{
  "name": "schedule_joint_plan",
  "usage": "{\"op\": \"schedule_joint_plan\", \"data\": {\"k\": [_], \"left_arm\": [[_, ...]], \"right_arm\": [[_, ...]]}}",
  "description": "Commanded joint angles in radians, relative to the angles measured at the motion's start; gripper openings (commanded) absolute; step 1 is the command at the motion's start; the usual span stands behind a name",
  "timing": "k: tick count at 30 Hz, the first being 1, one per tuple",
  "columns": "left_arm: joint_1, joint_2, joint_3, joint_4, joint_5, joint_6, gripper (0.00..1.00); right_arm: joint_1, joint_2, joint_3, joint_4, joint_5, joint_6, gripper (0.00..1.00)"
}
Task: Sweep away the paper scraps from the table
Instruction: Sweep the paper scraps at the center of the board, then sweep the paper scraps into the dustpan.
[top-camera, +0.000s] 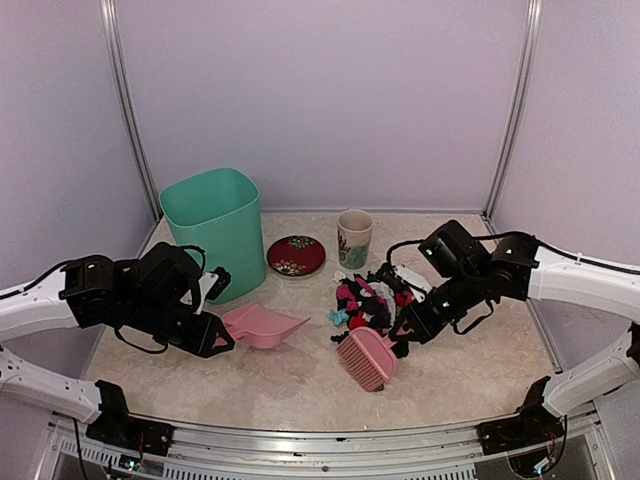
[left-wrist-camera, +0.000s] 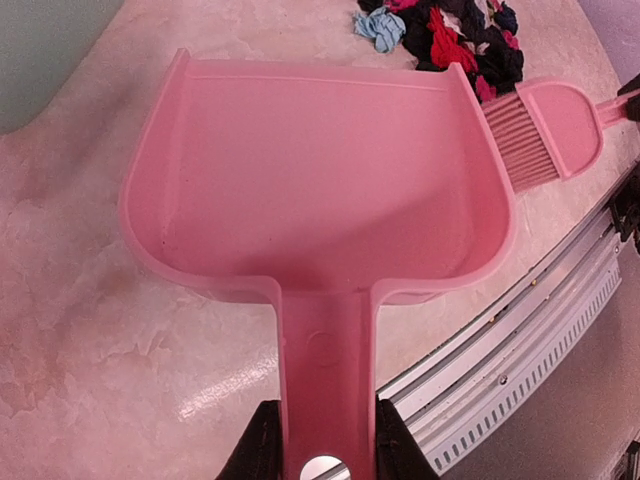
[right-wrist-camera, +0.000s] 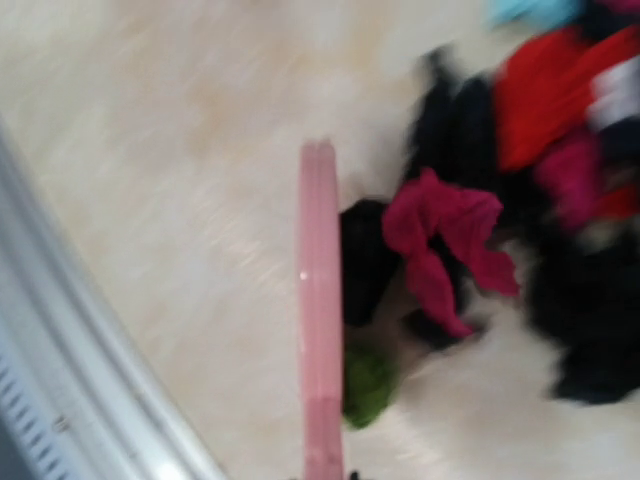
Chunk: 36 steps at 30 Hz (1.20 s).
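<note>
On the table (top-camera: 470, 370) we see 1 pile of paper scraps (top-camera: 368, 303), 1 bin (top-camera: 215, 225), 1 cup (top-camera: 354, 237), 1 plate (top-camera: 296, 255), the left gripper (left-wrist-camera: 324, 445) squeezing 1 dustpan (left-wrist-camera: 320, 180), and the right gripper (top-camera: 403, 340) squeezing 1 brush (top-camera: 366, 357).

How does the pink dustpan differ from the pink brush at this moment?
The dustpan is a wide, empty scoop; the brush is smaller, with comb-like bristles. The dustpan lies apart from the paper scraps, its mouth toward them; the brush is right at the pile's near edge. The left pincer grips the dustpan's handle, the right pincer the brush's. Both are pink.
</note>
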Motion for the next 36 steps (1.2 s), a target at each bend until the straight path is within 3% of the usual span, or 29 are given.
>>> {"op": "schedule_joint_plan", "data": {"k": [1,13,21,24,27,36], "left_arm": [[-0.056,0.038,-0.033,0.044,-0.039,-0.022,0.0],[-0.14,0.198,-0.066,0.154,-0.027,0.029,0.0],[-0.182,0.306,-0.075,0.204,-0.043,0.076,0.0],[-0.182,0.336,-0.079,0.254,-0.038,0.099,0.0],[-0.183,0.377,-0.069,0.281,-0.04,0.124,0.0],[-0.182,0.511,-0.007,0.337,-0.075,0.212,0.0]], "right_arm": [[0.004,-0.049,0.071,-0.092,0.201,-0.062,0.0],[0.004,-0.157,0.155,-0.116,0.277,-0.04,0.0],[0.001,-0.191,0.217,-0.221,0.559,0.062,0.0],[0.001,-0.165,0.235,-0.312,0.728,0.116,0.0],[0.001,-0.116,0.235,-0.357,0.804,0.15,0.0],[0.0,0.017,0.181,-0.242,0.911,0.068,0.0]]}}
